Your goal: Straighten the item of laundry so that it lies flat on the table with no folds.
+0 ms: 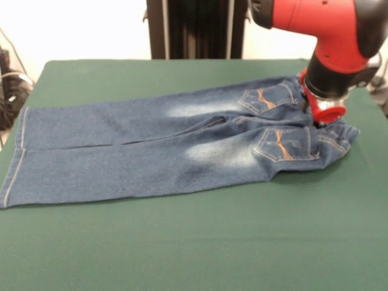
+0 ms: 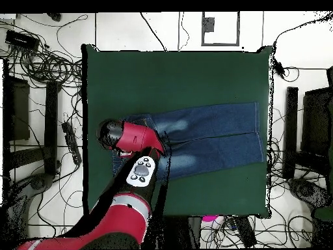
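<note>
On one table (image 1: pixel 182 242), one jeans (image 1: pixel 157 145), one gripper (image 1: pixel 327 112).

Setting: robotics lab | Evidence: large rectangular dark green felt-covered table (image 2: pixel 175 71); tangled black cables on pale floor (image 2: pixel 45 65); red and black robot arm (image 2: pixel 123 218); black pedestal (image 1: pixel 197 27)

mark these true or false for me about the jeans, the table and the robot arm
1. The jeans lie on the green table with the back pockets facing up. True.
2. The arm is drawn back, away from the jeans. False: its gripper is down at the waistband end.
3. Both legs lie stretched out side by side. True.
4. The jeans cover most of the table. False: much green cloth shows around them.
5. The jeans are folded in half at the knees. False: the legs run out full length.
</note>
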`<action>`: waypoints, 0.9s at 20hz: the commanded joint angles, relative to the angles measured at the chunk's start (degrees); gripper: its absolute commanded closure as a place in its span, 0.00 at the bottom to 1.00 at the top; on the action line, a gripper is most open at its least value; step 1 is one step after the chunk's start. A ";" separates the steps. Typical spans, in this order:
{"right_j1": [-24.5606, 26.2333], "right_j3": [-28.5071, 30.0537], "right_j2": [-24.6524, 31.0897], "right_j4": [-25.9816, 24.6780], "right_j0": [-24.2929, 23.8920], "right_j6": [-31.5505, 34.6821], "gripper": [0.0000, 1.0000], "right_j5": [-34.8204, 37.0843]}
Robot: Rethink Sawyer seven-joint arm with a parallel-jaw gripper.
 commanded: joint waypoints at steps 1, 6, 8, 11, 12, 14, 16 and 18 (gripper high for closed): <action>-0.65 -1.58 -0.49 -4.82 1.88 3.06 0.00 -1.05; 0.35 -4.73 -1.34 -4.49 4.25 6.64 0.00 1.45; 0.68 -6.86 -2.08 -4.67 4.90 7.77 0.00 3.81; 0.46 -10.14 -2.81 -4.66 5.85 9.07 0.00 8.32; 0.10 -9.99 -2.68 -4.59 5.76 8.79 0.00 8.56; 0.21 -11.45 -2.95 -4.97 6.03 8.21 0.00 9.20; -0.06 -12.01 -2.54 -4.56 6.11 8.68 0.00 10.17; -0.10 -12.90 -2.16 -4.44 6.27 9.15 0.00 10.91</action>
